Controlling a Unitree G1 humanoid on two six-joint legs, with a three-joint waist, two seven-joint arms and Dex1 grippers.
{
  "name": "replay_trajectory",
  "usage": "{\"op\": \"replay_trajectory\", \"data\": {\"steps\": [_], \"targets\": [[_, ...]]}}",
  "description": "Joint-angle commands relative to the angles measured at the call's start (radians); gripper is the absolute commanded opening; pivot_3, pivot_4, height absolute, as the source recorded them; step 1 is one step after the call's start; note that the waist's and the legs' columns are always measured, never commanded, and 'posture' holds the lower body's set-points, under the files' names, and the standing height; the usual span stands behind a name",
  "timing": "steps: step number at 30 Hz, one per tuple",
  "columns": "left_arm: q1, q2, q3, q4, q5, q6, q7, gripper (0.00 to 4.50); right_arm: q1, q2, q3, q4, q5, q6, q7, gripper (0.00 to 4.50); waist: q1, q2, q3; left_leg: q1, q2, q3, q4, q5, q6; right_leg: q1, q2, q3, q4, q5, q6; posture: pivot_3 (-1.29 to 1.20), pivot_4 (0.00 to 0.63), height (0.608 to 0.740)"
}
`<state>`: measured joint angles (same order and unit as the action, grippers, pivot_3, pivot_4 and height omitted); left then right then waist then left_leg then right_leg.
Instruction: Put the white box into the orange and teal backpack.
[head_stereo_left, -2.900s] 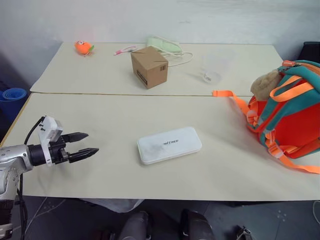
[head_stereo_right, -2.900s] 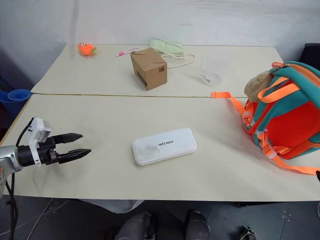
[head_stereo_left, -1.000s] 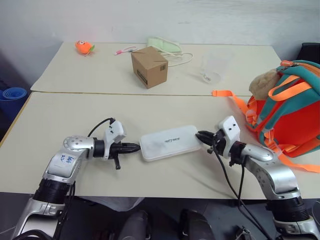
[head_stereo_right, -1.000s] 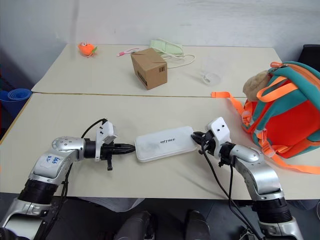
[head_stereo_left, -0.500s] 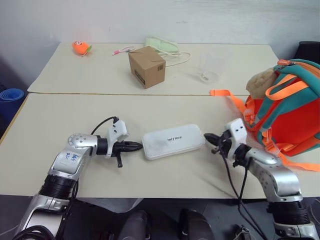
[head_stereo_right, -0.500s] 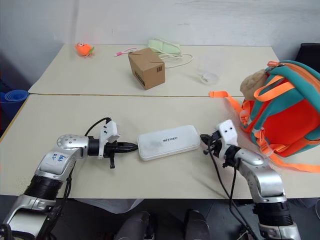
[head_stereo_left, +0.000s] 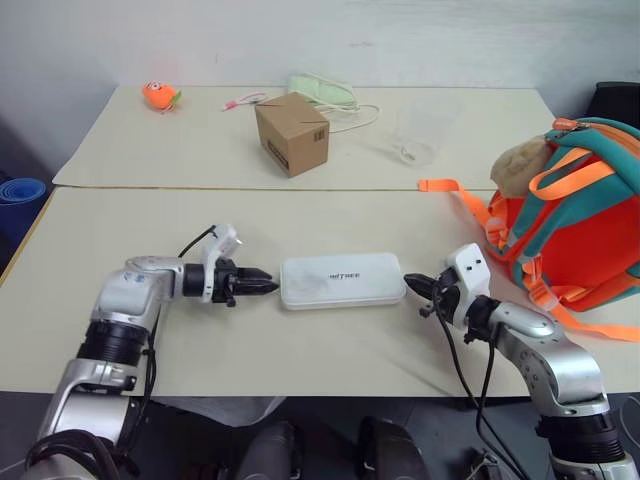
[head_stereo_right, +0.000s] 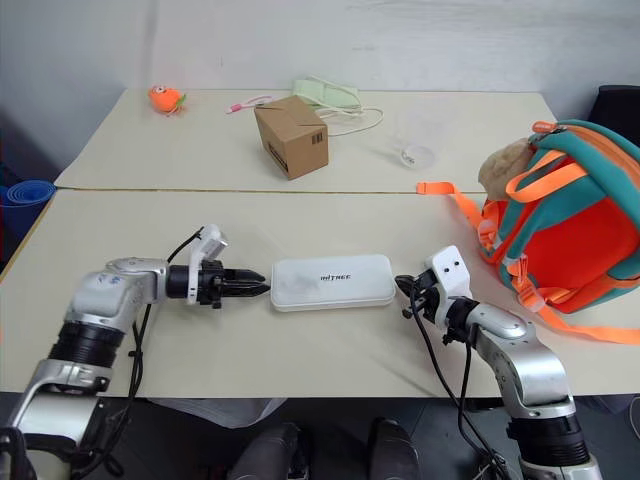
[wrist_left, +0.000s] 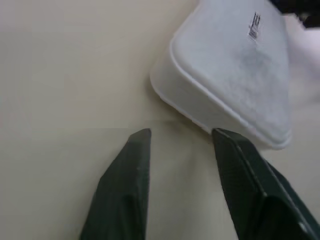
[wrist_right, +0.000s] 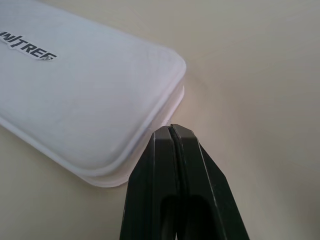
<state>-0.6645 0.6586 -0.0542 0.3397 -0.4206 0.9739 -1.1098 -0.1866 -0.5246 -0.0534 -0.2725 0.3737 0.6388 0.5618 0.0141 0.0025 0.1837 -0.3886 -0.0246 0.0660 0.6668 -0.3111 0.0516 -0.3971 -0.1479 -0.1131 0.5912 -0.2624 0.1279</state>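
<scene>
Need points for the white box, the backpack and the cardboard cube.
white box (head_stereo_left: 342, 280), left eye view, middle of its lid.
orange and teal backpack (head_stereo_left: 590, 245), left eye view, orange front panel.
cardboard cube (head_stereo_right: 291, 138), right eye view, its near corner edge.

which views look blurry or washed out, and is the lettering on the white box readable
Left wrist view: soft focus, the white box bright, its lettering a smudge. Right wrist view: sharper, the dark lettering readable, the pincer fingers crisp. Eye views: even light, faint shadows, lettering tiny but visible.
</scene>
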Motion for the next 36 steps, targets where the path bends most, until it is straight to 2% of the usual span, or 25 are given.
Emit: {"op": "replay_trajectory", "data": {"steps": [1, 5, 10, 14, 17, 18, 19, 24, 27, 29, 33, 36], "targets": [[-0.039, 0.001, 0.028, 0.047, -0.078, 0.185, -0.02, 3.21, -0.007, 0.002, -0.004, -0.029, -0.004, -0.01, -0.007, 0.0, -0.002, 0.0, 0.0, 0.0, 0.0, 0.0, 0.0, 0.0, 0.0, 0.0, 0.0, 0.0, 0.0, 0.0, 0.0, 0.0, 0.15, 0.74], [-0.079, -0.045, 0.014, 0.095, -0.107, 0.337, 0.019, 4.46, -0.008, 0.007, 0.016, -0.029, -0.009, -0.017, -0.006, 0.0, 0.001, 0.0, 0.0, 0.0, 0.0, 0.0, 0.0, 0.0, 0.0, 0.0, 0.0, 0.0, 0.0, 0.0, 0.0, 0.0, 0.15, 0.74], [-0.113, -0.147, 0.042, 0.144, -0.107, 0.412, 0.112, 4.46, -0.011, 0.018, 0.032, -0.031, -0.014, -0.023, -0.003, 0.0, 0.008, 0.0, 0.0, 0.001, -0.001, 0.0, 0.001, 0.0, 0.0, 0.001, 0.0, 0.001, 0.001, 0.0, 0.0, 0.0, 0.15, 0.74], [-0.11, -0.238, 0.016, 0.121, -0.104, 0.418, 0.158, 4.46, -0.008, 0.029, 0.042, -0.037, -0.022, -0.023, -0.008, 0.0, 0.012, 0.0, -0.001, 0.002, -0.001, 0.0, 0.001, 0.0, 0.0, 0.002, 0.0, 0.001, 0.001, 0.0, 0.0, 0.0, 0.15, 0.74], [-0.14, -0.299, 0.078, 0.165, -0.107, 0.4, 0.208, 4.46, 0.01, 0.029, 0.029, -0.047, -0.024, -0.023, -0.015, 0.0, 0.017, 0.0, -0.001, 0.003, -0.002, -0.001, 0.002, 0.0, 0.0, 0.004, -0.001, 0.001, 0.0, 0.0, 0.0, 0.0, 0.15, 0.74], [-0.152, -0.305, 0.1, 0.177, -0.118, 0.401, 0.206, 4.07, 0.03, 0.027, 0.014, -0.064, -0.02, -0.024, -0.019, 0.0, 0.018, 0.0, -0.001, 0.002, -0.002, -0.001, 0.002, 0.0, 0.0, 0.004, -0.001, 0.001, 0.0, 0.0, 0.0, 0.0, 0.15, 0.74], [-0.163, -0.309, 0.119, 0.187, -0.13, 0.413, 0.203, 3.94, 0.048, 0.028, 0.003, -0.079, -0.014, -0.024, -0.022, 0.0, 0.017, 0.0, -0.001, 0.002, -0.002, -0.001, 0.002, 0.0, 0.0, 0.004, -0.002, 0.001, 0.0, 0.0, 0.0, 0.0, 0.15, 0.74], [-0.176, -0.316, 0.146, 0.173, -0.176, 0.458, 0.191, 2.29, 0.125, 0.046, -0.037, -0.159, 0.013, -0.015, -0.046, 0.0, 0.006, -0.001, -0.001, 0.001, -0.001, 0.0, 0.001, 0.0, -0.001, 0.001, 0.0, 0.002, 0.0, 0.0, 0.0, 0.0, 0.15, 0.74], [-0.173, -0.312, 0.168, 0.164, -0.197, 0.477, 0.196, 1.57, 0.192, 0.073, -0.154, -0.259, 0.102, 0.042, -0.09, 0.53, 0.008, -0.001, -0.001, 0.001, -0.001, 0.0, 0.001, 0.0, -0.002, 0.001, 0.0, 0.002, 0.0, 0.0, 0.0, 0.0, 0.15, 0.74], [-0.165, -0.3, 0.179, 0.147, -0.214, 0.495, 0.198, 1.27, 0.249, 0.088, -0.258, -0.334, 0.166, 0.076, -0.121, 1.09, 0.009, -0.001, -0.001, 0.001, 0.0, 0.0, 0.001, 0.0, -0.002, 0.001, 0.0, 0.002, 0.0, 0.0, 0.0, 0.0, 0.15, 0.74], [-0.139, -0.263, 0.22, 0.068, -0.27, 0.551, 0.185, 1.25, 0.375, 0.112, -0.537, -0.457, 0.319, 0.138, -0.214, 2.26, 0.012, -0.001, 0.0, 0.001, 0.0, 0.0, 0.0, 0.0, -0.003, 0.001, 0.0, 0.002, 0.0, 0.0, 0.0, 0.0, 0.15, 0.74], [-0.116, -0.245, 0.271, 0.002, -0.314, 0.587, 0.19, 1.25, 0.397, 0.101, -0.661, -0.487, 0.425, 0.17, -0.276, 3.34, 0.01, -0.001, 0.0, 0.001, 0.0, 0.0, 0.0, -0.003, -0.007, 0.001, 0.0, 0.004, 0.0, 0.0, 0.0, 0.0, 0.15, 0.74]]}}
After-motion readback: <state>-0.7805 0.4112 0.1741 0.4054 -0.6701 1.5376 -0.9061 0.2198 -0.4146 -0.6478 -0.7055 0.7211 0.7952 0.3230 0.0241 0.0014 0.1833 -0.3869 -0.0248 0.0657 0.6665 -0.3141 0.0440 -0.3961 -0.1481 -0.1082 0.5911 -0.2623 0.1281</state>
